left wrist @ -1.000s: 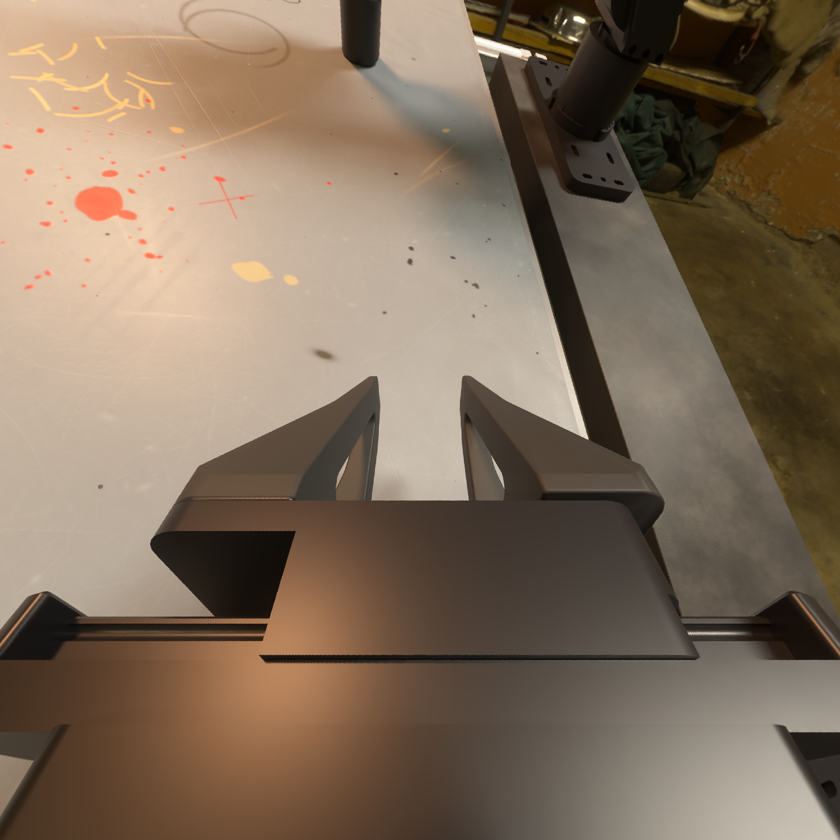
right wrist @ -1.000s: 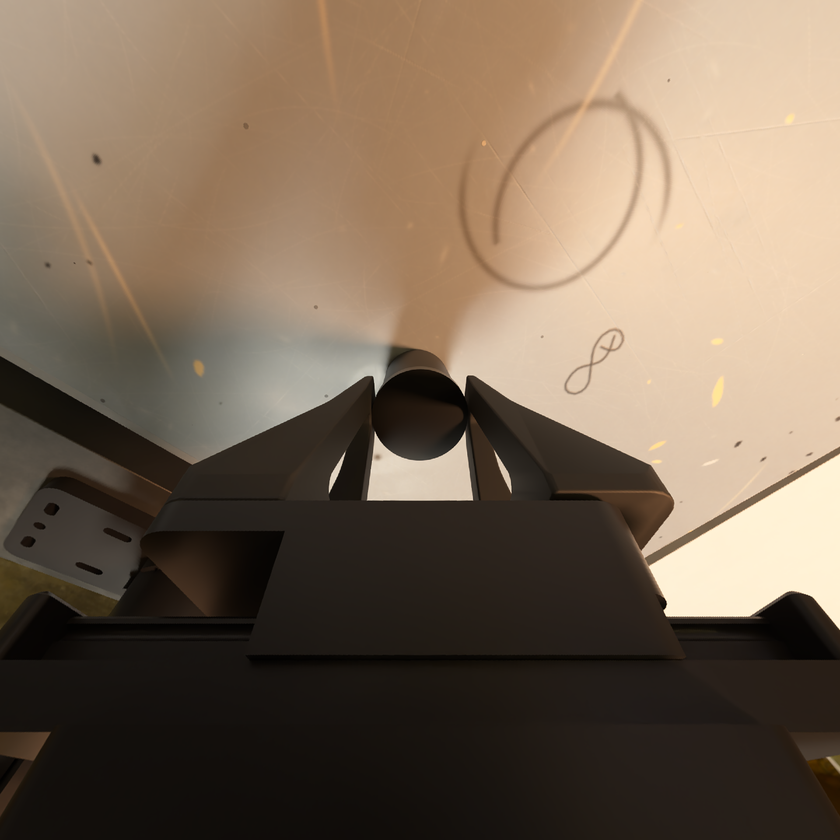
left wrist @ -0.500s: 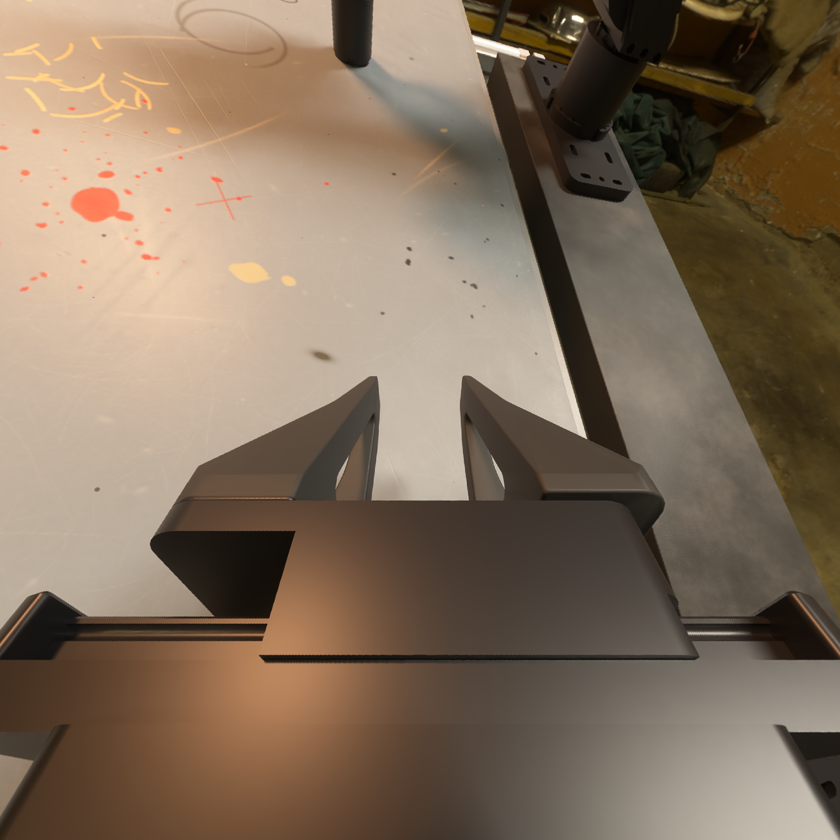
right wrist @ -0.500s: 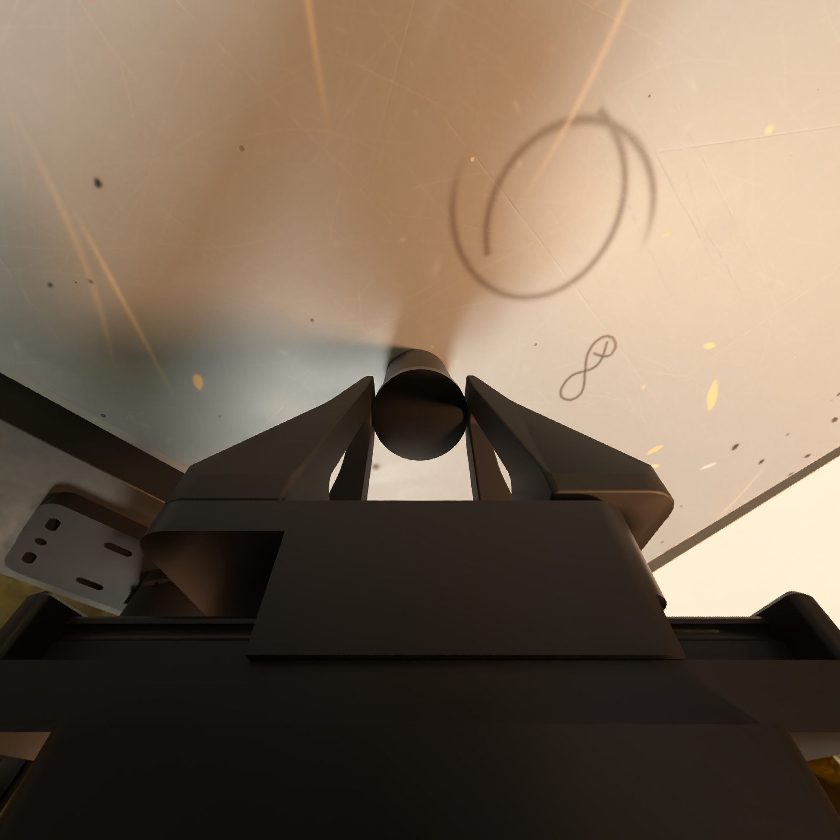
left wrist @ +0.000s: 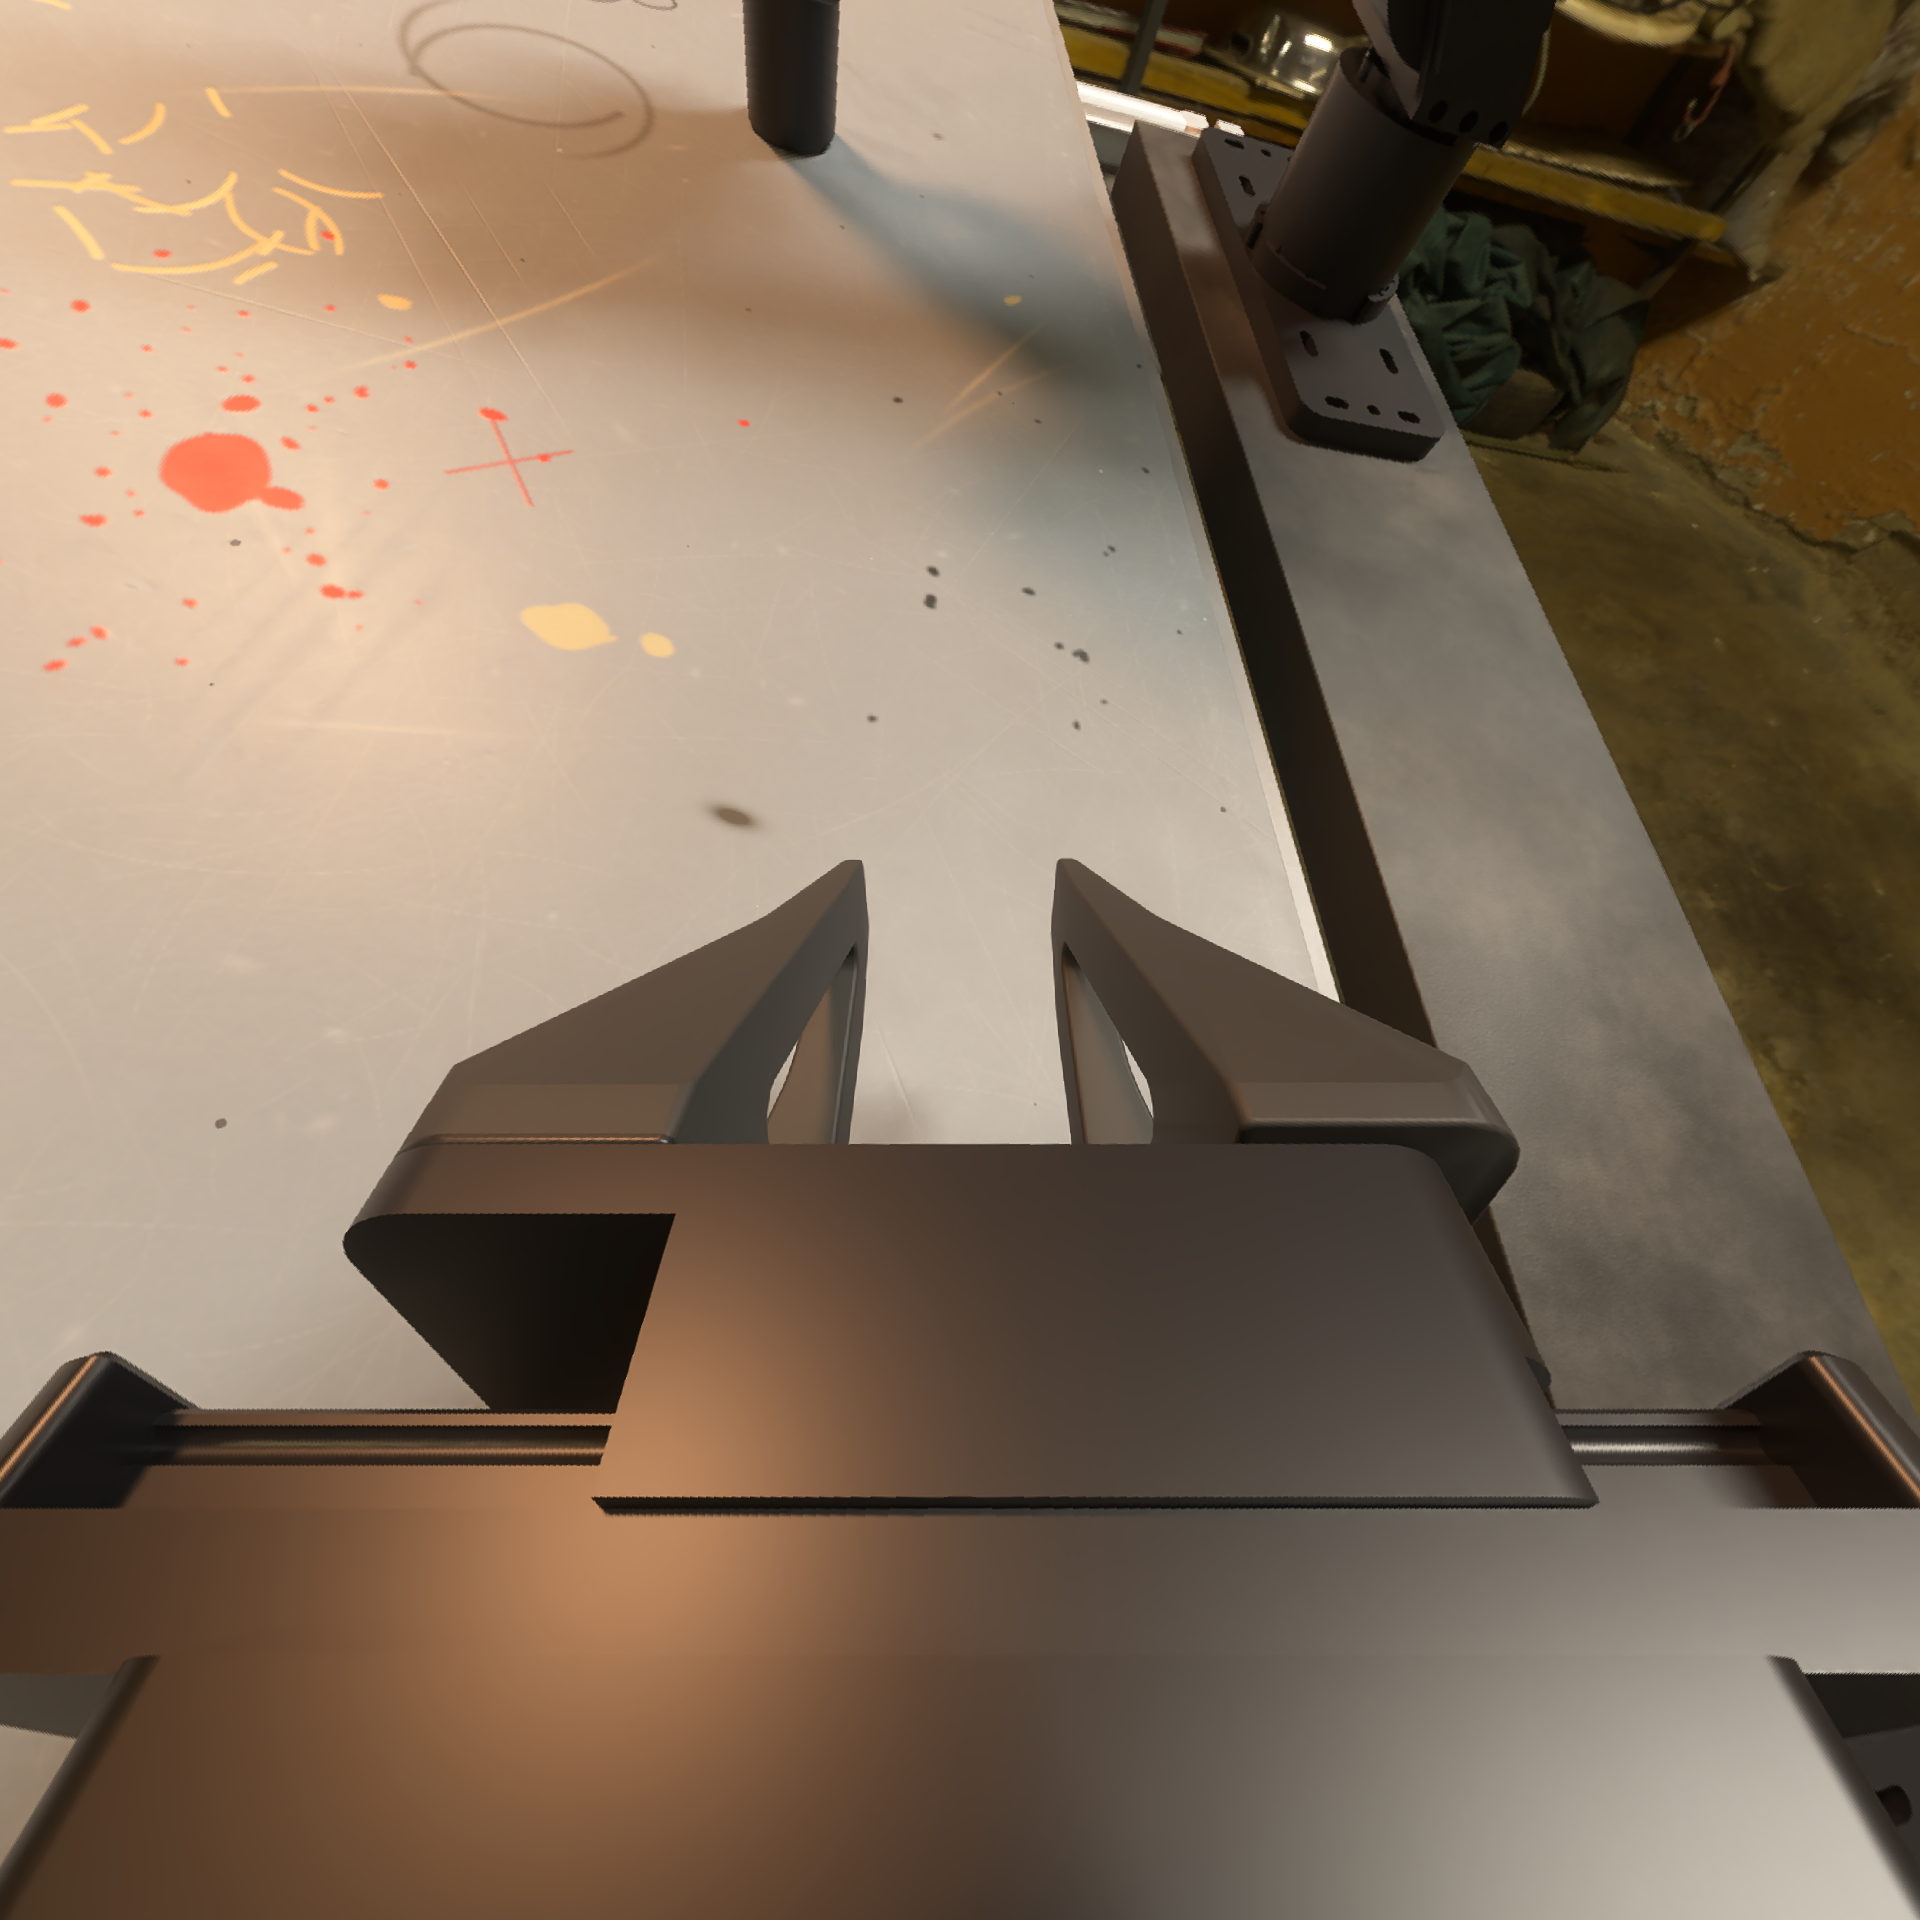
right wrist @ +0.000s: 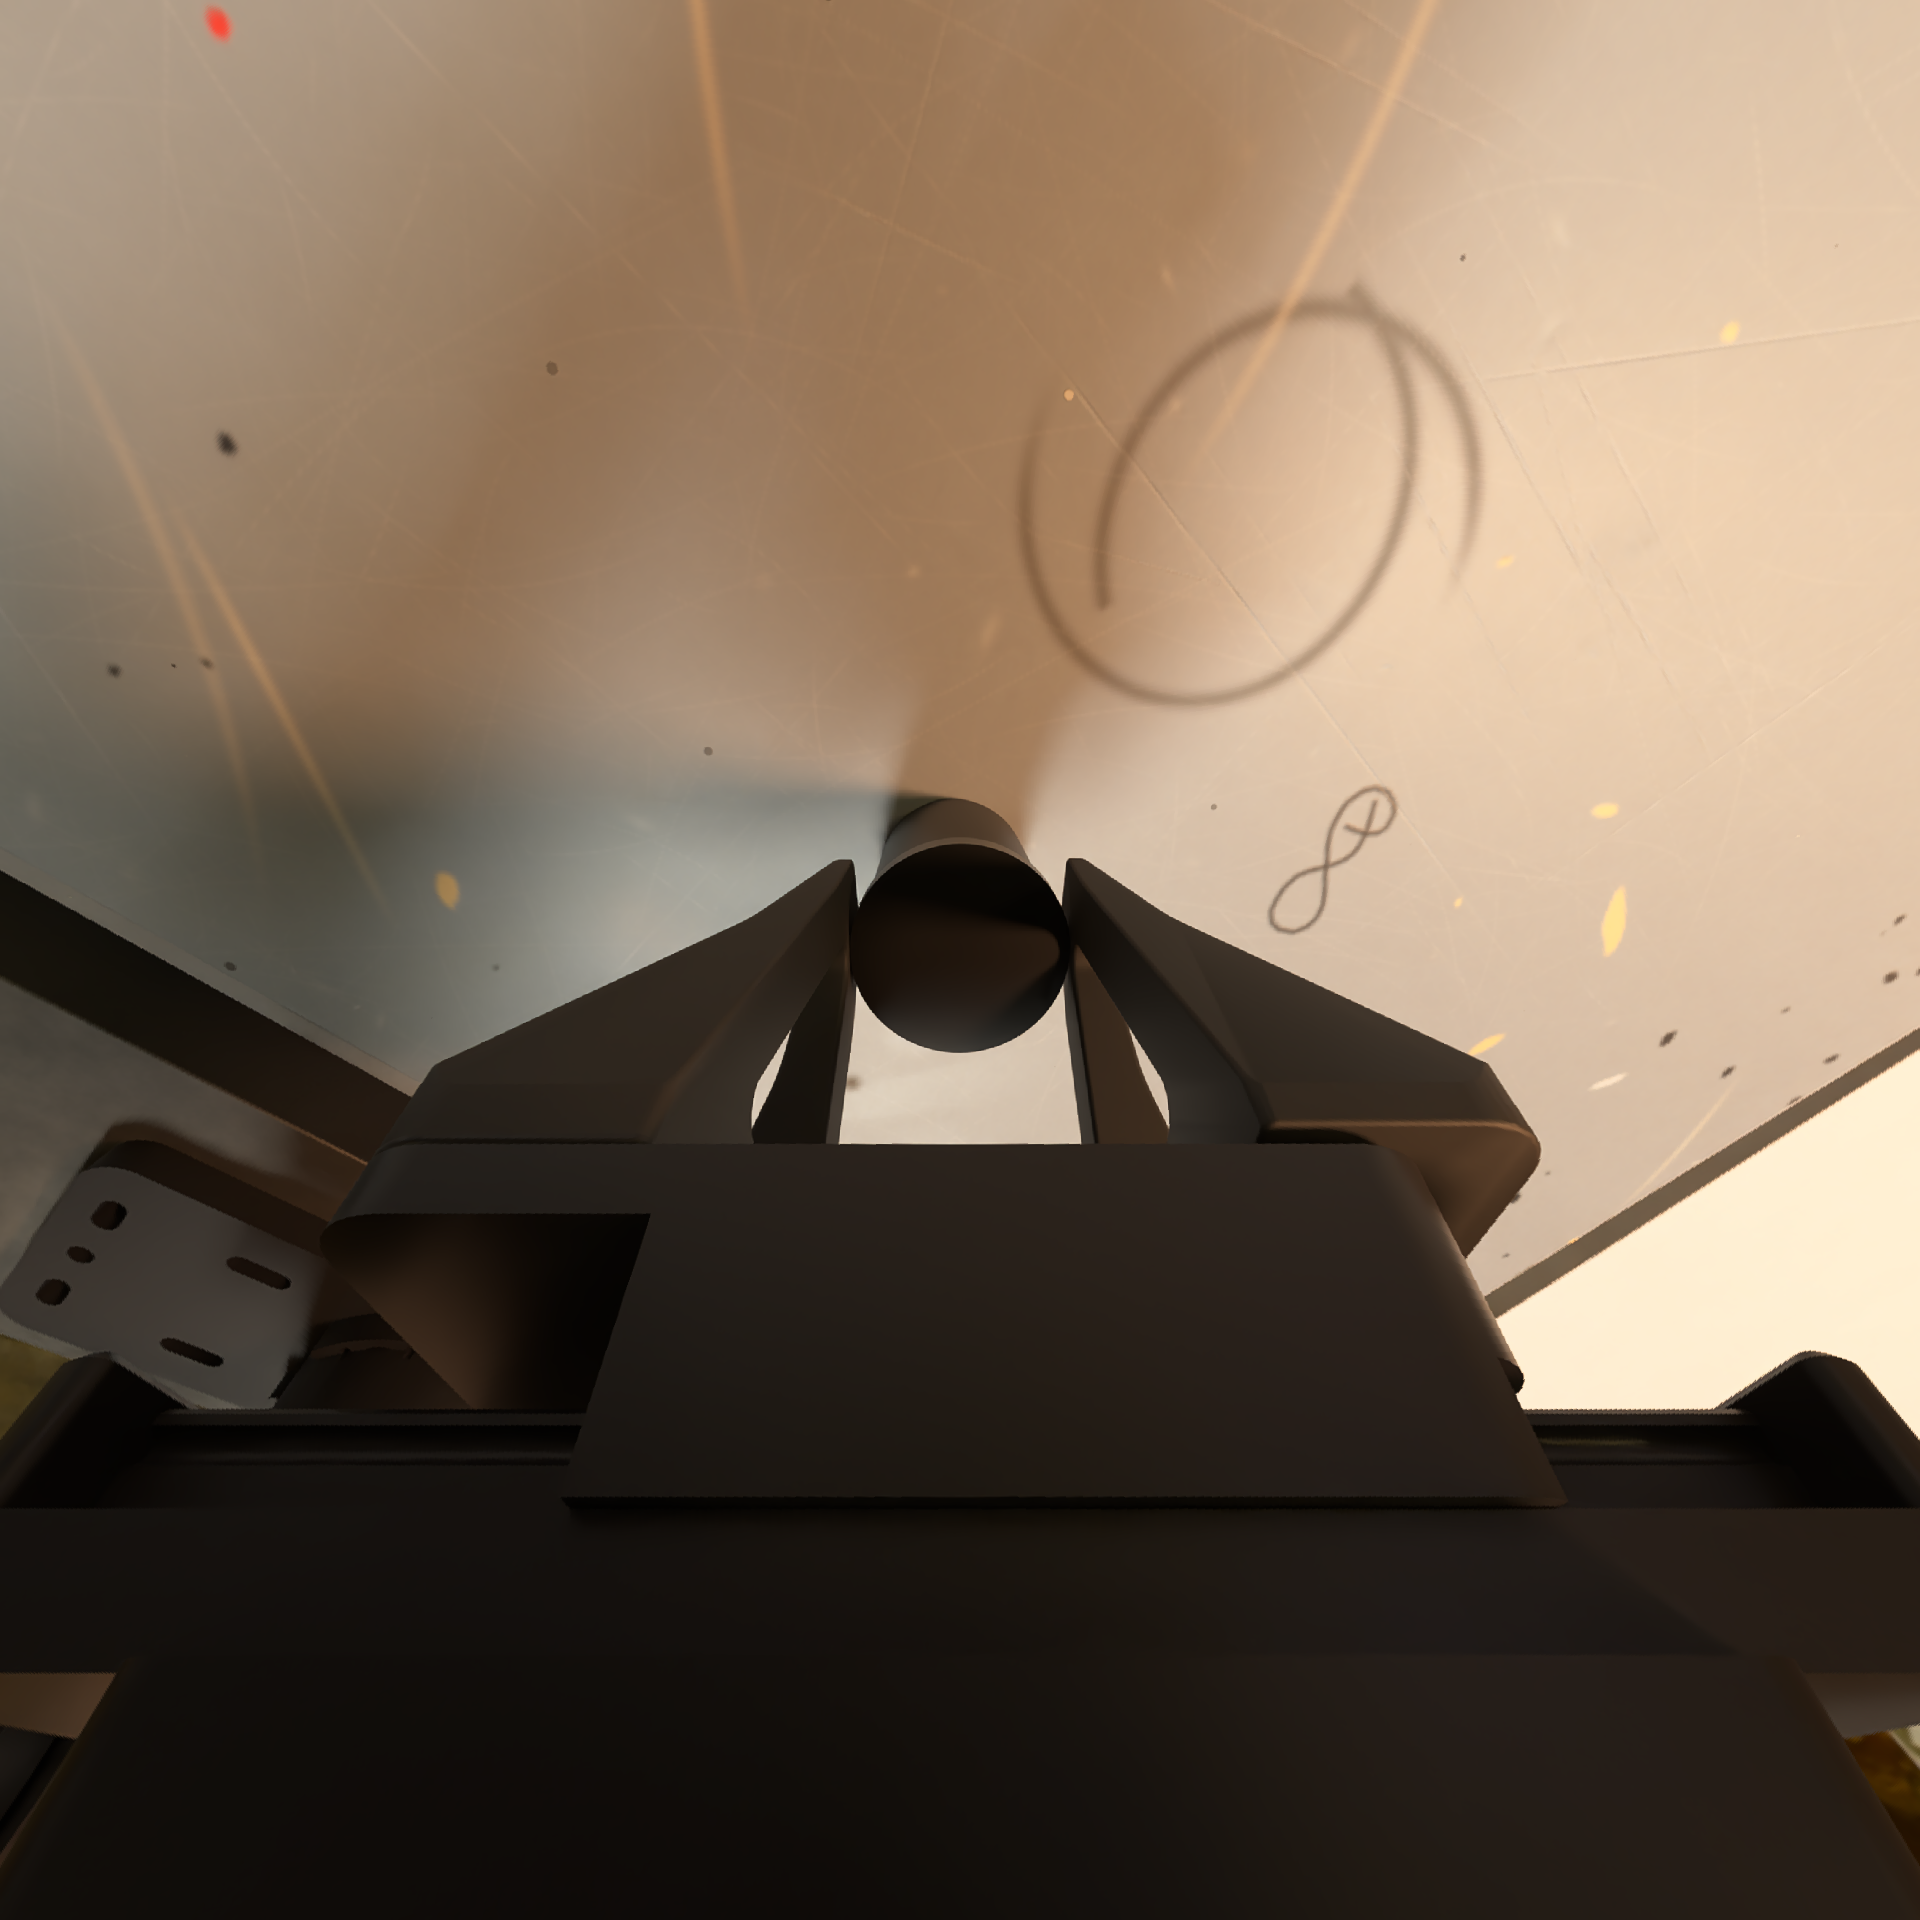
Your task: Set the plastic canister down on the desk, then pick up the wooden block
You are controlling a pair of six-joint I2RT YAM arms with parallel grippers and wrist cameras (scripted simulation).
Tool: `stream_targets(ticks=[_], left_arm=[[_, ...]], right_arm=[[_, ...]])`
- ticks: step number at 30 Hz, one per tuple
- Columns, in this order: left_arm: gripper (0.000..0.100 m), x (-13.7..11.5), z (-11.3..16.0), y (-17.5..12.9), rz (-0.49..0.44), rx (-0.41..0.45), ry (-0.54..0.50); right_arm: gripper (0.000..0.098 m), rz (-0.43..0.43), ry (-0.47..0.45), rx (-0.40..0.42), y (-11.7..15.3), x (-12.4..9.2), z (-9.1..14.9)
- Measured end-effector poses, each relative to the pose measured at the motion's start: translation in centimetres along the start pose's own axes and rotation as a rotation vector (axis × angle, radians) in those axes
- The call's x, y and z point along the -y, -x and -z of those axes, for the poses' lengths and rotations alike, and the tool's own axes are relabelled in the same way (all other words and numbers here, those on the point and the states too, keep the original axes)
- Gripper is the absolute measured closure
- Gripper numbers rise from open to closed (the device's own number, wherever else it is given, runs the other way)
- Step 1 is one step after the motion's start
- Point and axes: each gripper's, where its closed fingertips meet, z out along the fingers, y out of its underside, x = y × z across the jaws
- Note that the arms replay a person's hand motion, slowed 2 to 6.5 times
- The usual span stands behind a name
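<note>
My right gripper point(right wrist: 961, 883) clamps the canister point(right wrist: 961, 961), centre frame: light, stiff, slick; my left gripper point(left wrist: 958, 883) gapes empty.

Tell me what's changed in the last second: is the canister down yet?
The right hand has carried the dark canister a little along the desk; the drawn ring slid lower in its view. Whether the canister's base touches the desk can't be told. Nothing was released: the canister is still clamped. The left hand stayed open, empty and in place.
</note>
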Motion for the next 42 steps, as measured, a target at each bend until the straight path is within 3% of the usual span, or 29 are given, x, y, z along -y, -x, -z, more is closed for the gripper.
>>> stream_targets(ticks=[22,42], left_arm=[[0.07,-0.02,-0.08,-0.14,0.0,-0.004,0.002],[0.07,-0.1,-0.16,-0.33,0.002,-0.01,0.005]], right_arm=[[0.0648,0.101,-0.015,0.029,-0.23,0.48,-0.15],[0.0648,0.116,-0.077,0.038,-0.36,0.66,-0.24]])
